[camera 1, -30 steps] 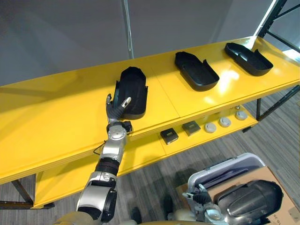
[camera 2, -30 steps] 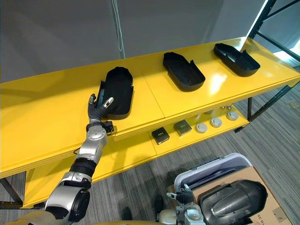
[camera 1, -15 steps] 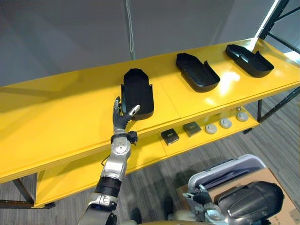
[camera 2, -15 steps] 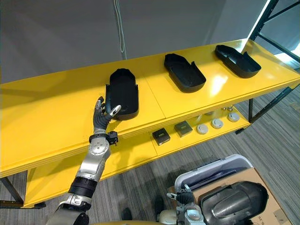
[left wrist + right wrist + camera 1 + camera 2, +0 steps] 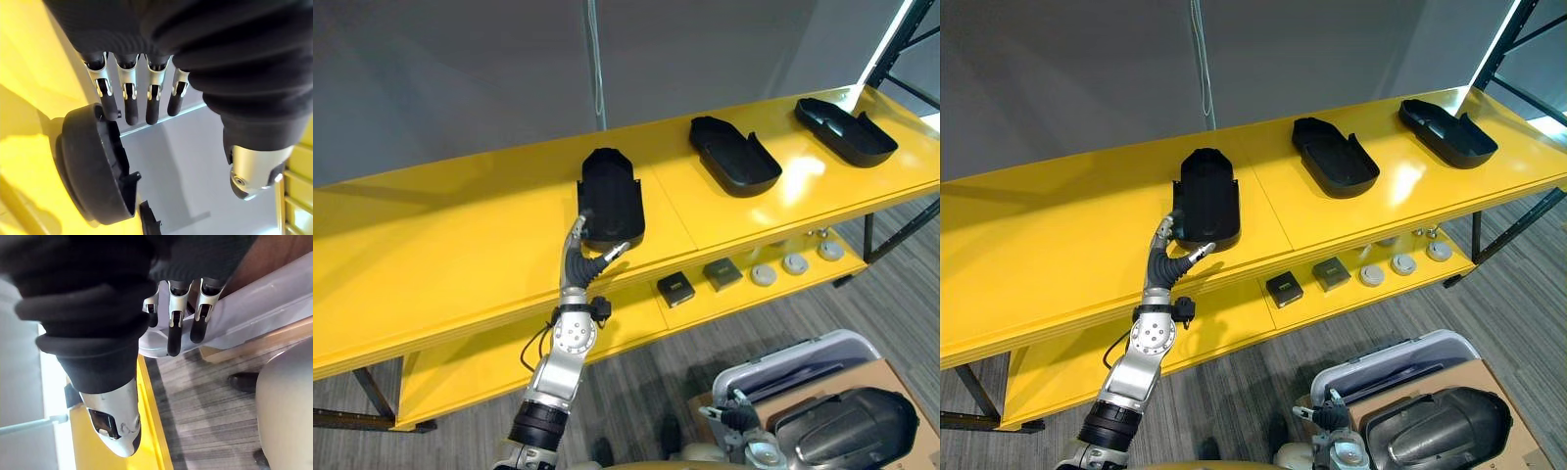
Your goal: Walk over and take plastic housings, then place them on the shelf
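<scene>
Three black housings lay open side up on the top of the yellow shelf point(image 5: 431, 255), well apart from one another in a row along it: left housing point(image 5: 612, 196), middle housing point(image 5: 734, 155) and right housing point(image 5: 845, 131) towards the far right end. The left housing sat close to the front edge, its long axis running front to back, narrow end towards the wall. The left arm reached up from below the shelf front, and the left hand point(image 5: 582, 257) was at the near end of the left housing. The hand was released: fingers point(image 5: 128, 105) straight and side by side, thumb spread away from them, nothing grasped. In the left wrist view the fingertips stood at the housing's rim, the outermost one against it; whether the others touched it could not be told. No housing was in either hand. The right hand point(image 5: 174, 318) hung low on the robot's right, fingers straight and relaxed, holding nothing, just over the rim of a pale grey bin point(image 5: 793, 352) that stood on the floor beside a cardboard box point(image 5: 901, 377). On the lower shelf point(image 5: 460, 367), under the middle housing, lay two dark square blocks point(image 5: 676, 288) and, to their right, three grey discs point(image 5: 794, 263) in a row.
</scene>
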